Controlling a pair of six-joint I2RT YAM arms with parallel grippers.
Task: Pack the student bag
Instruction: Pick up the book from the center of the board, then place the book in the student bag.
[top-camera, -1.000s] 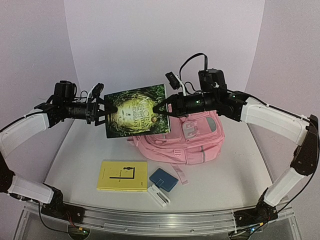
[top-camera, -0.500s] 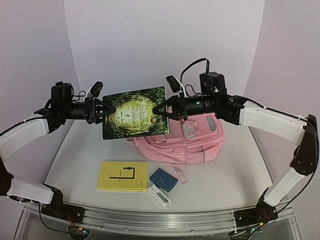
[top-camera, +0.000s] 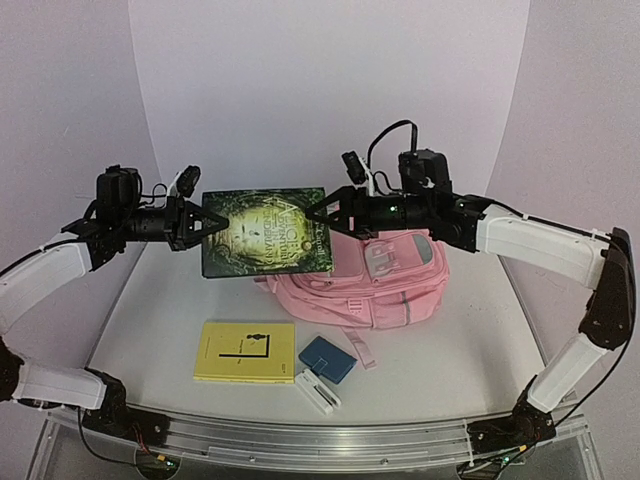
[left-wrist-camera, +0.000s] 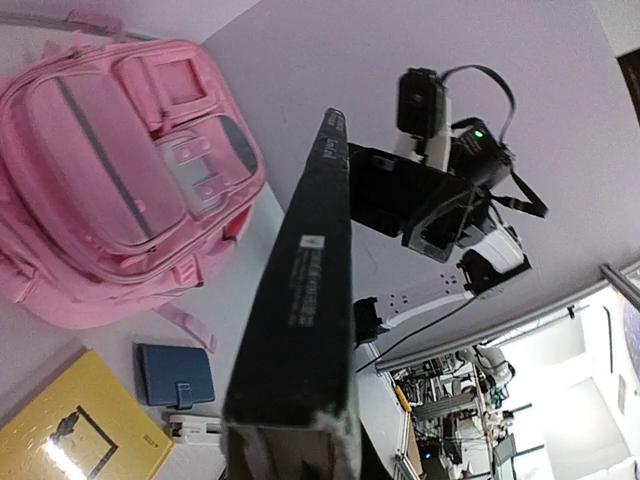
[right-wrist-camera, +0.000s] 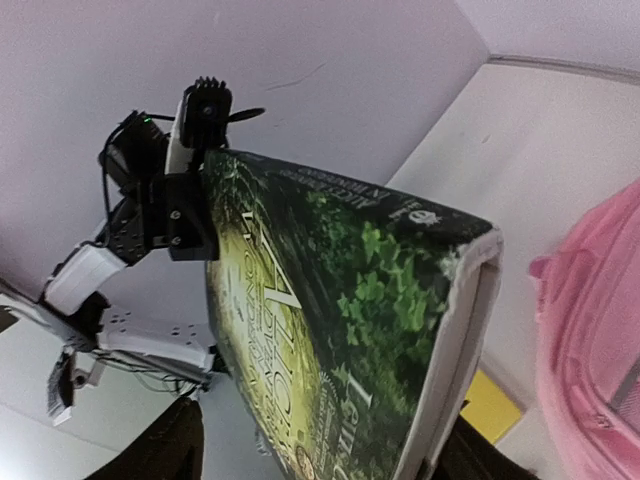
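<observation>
A green hardcover book (top-camera: 265, 232) hangs in the air above the table, held at its left end. My left gripper (top-camera: 208, 222) is shut on its left edge and my right gripper (top-camera: 318, 213) is opening at its right edge. The pink student bag (top-camera: 385, 282) lies on the table below and to the right of the book, front pockets up. The left wrist view shows the book's dark spine (left-wrist-camera: 305, 290) edge-on with the bag (left-wrist-camera: 110, 180) at upper left. The right wrist view shows the book's cover (right-wrist-camera: 320, 330) and a strip of the bag (right-wrist-camera: 595, 340).
A yellow booklet (top-camera: 246, 351), a small blue wallet (top-camera: 327, 359) and a white stapler-like object (top-camera: 317, 390) lie on the table in front of the bag. A pink strap (top-camera: 358, 347) trails from the bag toward them.
</observation>
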